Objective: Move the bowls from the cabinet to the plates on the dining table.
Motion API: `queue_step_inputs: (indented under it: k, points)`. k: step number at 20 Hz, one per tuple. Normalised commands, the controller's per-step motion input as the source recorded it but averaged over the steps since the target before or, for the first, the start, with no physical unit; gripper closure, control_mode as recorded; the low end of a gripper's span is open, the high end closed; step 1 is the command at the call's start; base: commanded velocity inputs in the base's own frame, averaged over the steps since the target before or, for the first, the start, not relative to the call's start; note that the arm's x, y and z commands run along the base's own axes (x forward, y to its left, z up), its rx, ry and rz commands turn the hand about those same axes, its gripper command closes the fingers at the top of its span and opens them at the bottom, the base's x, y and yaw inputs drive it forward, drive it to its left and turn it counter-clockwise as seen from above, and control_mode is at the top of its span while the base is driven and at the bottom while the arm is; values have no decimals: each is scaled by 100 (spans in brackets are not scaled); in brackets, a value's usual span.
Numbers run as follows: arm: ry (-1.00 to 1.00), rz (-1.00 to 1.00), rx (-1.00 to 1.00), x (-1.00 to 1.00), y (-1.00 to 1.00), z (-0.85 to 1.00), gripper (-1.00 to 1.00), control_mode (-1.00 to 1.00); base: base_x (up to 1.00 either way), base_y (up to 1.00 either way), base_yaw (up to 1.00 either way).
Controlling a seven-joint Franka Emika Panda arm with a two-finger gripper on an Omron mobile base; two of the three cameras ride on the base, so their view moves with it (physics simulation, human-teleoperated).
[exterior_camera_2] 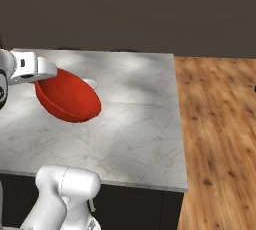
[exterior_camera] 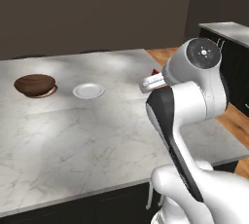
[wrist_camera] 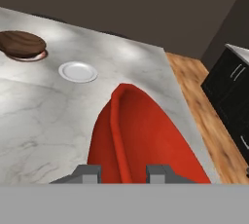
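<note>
While the red bowl (wrist_camera: 146,140) hangs over the dining table (exterior_camera: 97,140), pinched by its rim in your gripper (wrist_camera: 124,173), the wooden bowl (exterior_camera: 34,84) already sits on its plate; you still must reach the empty plate (exterior_camera: 88,90).

This is a home kitchen with a dining area, rendered rather than real: a large rectangular counter with a grey-veined white marble top and dark base (exterior_camera: 97,135) stands on warm wooden plank flooring (exterior_camera_2: 220,139) before a plain dark brown wall (exterior_camera_2: 125,9). Tableware is laid out on the counter, a thin flat pale round plate (exterior_camera: 88,90) and beside it a wide shallow dark-brown wooden bowl (exterior_camera: 34,84) resting on another pale plate. Off to one side runs a row of near-black base cabinets with slim silver handles (wrist_camera: 232,96) under a pale worktop, as in a fitted kitchen
</note>
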Motion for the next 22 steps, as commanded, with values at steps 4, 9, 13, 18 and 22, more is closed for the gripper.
queue_step_inputs:
  k: [4,9,13,18,22]
  points:
    - [9,0,0,100,22,0,100,-100,0,0,0]
    - [6,0,0,100,29,0,100,-100,0,0,0]
    - [0,0,-3,100,46,0,100,-100,0,0,0]
    - [0,2,-18,99,31,-6,100,-100,0,0,0]
    - [-1,6,-5,96,7,-29,100,-100,0,0,0]
